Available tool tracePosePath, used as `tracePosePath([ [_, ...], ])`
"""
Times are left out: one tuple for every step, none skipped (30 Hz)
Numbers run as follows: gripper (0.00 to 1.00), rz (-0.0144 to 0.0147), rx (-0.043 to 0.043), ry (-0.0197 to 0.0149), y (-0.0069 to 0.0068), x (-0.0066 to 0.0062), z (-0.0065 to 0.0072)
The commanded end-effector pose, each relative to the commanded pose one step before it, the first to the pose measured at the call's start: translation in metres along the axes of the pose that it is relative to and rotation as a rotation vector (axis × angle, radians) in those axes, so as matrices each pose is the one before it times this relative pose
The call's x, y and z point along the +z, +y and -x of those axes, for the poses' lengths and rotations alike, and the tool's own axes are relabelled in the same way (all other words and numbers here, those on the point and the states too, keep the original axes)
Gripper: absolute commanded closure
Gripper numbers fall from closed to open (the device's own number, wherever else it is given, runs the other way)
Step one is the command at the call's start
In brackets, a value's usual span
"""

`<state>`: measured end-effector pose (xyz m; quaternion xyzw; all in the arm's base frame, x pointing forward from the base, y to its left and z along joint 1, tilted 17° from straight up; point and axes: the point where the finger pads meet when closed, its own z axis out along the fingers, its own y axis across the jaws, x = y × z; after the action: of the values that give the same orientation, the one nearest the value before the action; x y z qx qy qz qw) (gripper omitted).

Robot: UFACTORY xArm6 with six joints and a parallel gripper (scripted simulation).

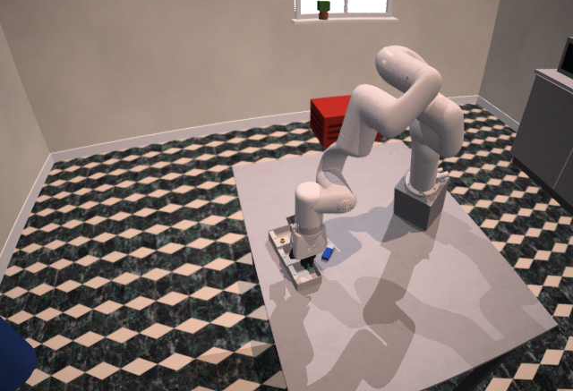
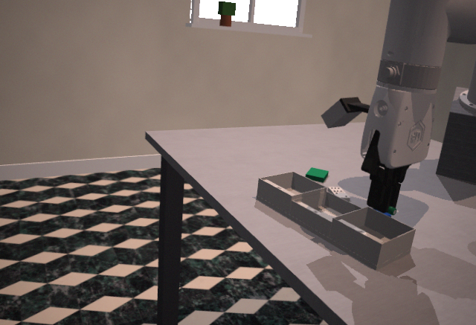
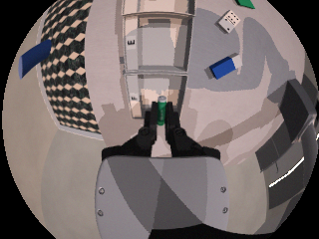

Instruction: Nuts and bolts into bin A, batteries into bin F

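Observation:
Three grey bins stand joined in a row near the table's left edge: the far bin, the middle bin and the near end bin. Their letters are too small to read surely. A gold nut lies in the far bin. My gripper is shut on a small green battery. It holds the battery low at the inner rim of the near end bin.
A blue block, a white domino and a green block lie on the table beside the bins. The arm's grey pedestal stands at the back right. The table edge runs just left of the bins.

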<state>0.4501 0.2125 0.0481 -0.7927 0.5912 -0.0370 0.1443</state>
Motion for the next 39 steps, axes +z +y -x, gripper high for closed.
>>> tracePosePath([
  [1.0, -0.0041, -0.00399, -0.00714, -0.00155, -0.00107, 0.00021],
  [1.0, 0.00001, 0.00001, 0.00004, -0.00003, -0.00002, 0.00002],
  [1.0, 0.0, 0.0, -0.00001, -0.00001, 0.00001, -0.00003],
  [1.0, 0.0, 0.0, -0.00001, -0.00001, 0.00001, -0.00003],
  [1.0, 0.0, 0.0, -0.00001, -0.00001, 0.00001, -0.00003],
  [1.0, 0.0, 0.0, -0.00001, 0.0, 0.0, -0.00003],
  [1.0, 0.0, 0.0, 0.0, 0.0, 0.0, -0.00003],
  [1.0, 0.00001, 0.00001, 0.00006, -0.00002, -0.00003, 0.00003],
  [1.0, 0.0, 0.0, -0.00005, 0.00002, 0.00202, -0.00004],
  [1.0, 0.00001, 0.0, 0.00001, 0.0, 0.00199, 0.00001],
  [1.0, 0.00001, 0.0, 0.00001, 0.0, 0.00199, 0.00001],
  [1.0, 0.00001, 0.0, 0.00001, 0.0, 0.00199, 0.00001],
  [1.0, 0.00001, 0.0, 0.00001, 0.0, 0.00199, 0.00001],
  [1.0, 0.00001, 0.0, 0.00001, 0.0, 0.002, 0.00001],
  [1.0, -0.00001, -0.00001, -0.00007, 0.00003, 0.00206, -0.00005],
  [1.0, 0.00001, 0.0, 0.0, 0.00001, 0.002, 0.0],
  [1.0, 0.0, 0.0, 0.0, 0.0, 0.0, 0.0],
  [1.0, 0.0, 0.0, 0.0, 0.0, 0.0, 0.0],
  [1.0, 0.00002, 0.00001, 0.00005, -0.00001, 0.00196, 0.00004],
  [1.0, -0.00001, 0.0, -0.00006, 0.00003, 0.00205, -0.00004],
  [1.0, 0.00001, 0.0, 0.0, 0.00001, 0.002, 0.0],
  [1.0, 0.00001, 0.0, 0.0, 0.00001, 0.002, 0.0],
  [1.0, 0.00001, 0.0, 0.0, 0.0, 0.002, 0.0],
  [1.0, 0.00001, 0.0, 0.0, 0.0, 0.002, 0.0],
  [1.0, 0.00001, 0.0, 0.0, 0.0, 0.002, 0.0],
  [1.0, 0.00001, 0.0, 0.0, 0.0, 0.002, 0.0],
  [1.0, 0.00001, 0.0, 0.0, 0.0, 0.002, 0.0],
  [1.0, 0.00001, 0.0, 0.0, 0.0, 0.002, 0.0],
  [1.0, 0.00001, 0.0, 0.0, 0.0, 0.002, 0.0],
  [1.0, 0.00001, 0.0, 0.0, 0.0, 0.002, 0.0],
  [1.0, 0.00001, 0.0, 0.0, 0.0, 0.002, 0.0],
  [1.0, 0.00001, 0.0, 0.0, 0.0, 0.002, 0.0],
  [1.0, 0.0, 0.0, -0.00001, -0.00002, 0.00041, -0.00001],
  [1.0, 0.0, 0.0, 0.0, 0.0, 0.0, 0.0],
  [1.0, 0.0, 0.0, 0.0, 0.0, 0.0, 0.0],
  [1.0, -0.00001, 0.0, -0.00003, -0.00005, 0.00002, -0.00002],
  [1.0, 0.0, 0.0, -0.00001, -0.00007, 0.0, 0.0],
  [1.0, 0.00002, 0.0, 0.00004, -0.00009, -0.00003, 0.00003],
  [1.0, -0.00001, 0.0, -0.00001, -0.00003, 0.00001, -0.00001],
])
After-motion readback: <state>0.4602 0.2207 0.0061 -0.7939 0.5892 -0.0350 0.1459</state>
